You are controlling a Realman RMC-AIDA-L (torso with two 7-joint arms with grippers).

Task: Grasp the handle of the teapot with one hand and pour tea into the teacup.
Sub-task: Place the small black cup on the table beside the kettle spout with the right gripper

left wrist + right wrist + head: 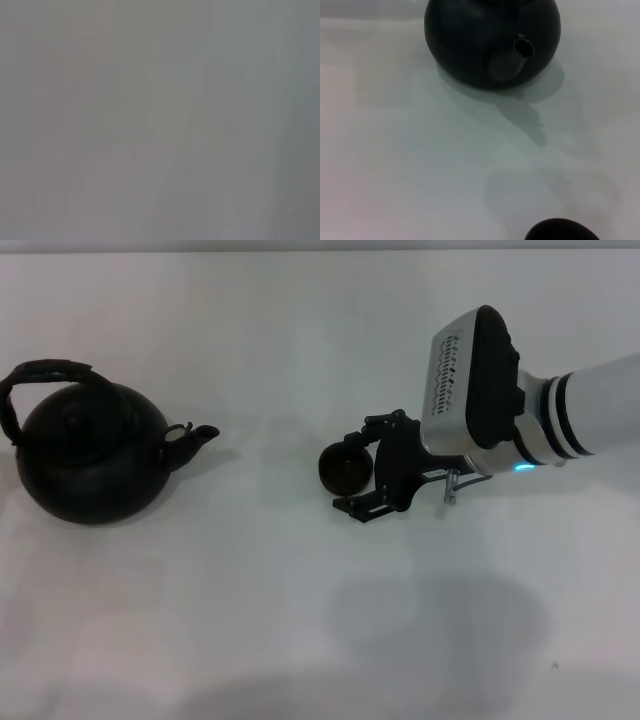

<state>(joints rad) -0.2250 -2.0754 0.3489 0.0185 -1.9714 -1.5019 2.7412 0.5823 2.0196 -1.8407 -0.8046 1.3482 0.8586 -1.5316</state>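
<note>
Teapot [88, 455]: black, upright at the left of the white table [300, 620], handle [45, 375] arched overhead, spout [195, 437] pointing right toward the teacup [345, 469]. Teacup: small, dark, near centre, well apart from the pot, bare table between. Right gripper [368, 468]: fingers spread wide, flanking the cup's right side, not closed on it. Left gripper: not visible.

Left wrist view only a grey blur, nothing to make out. In right wrist view, teapot [490, 40] cut at the edge, handle and lid out of sight; teacup [562, 230] only a dark sliver at the edge. Unclear whether right gripper [366, 472] fingers touch the teacup [345, 470].
</note>
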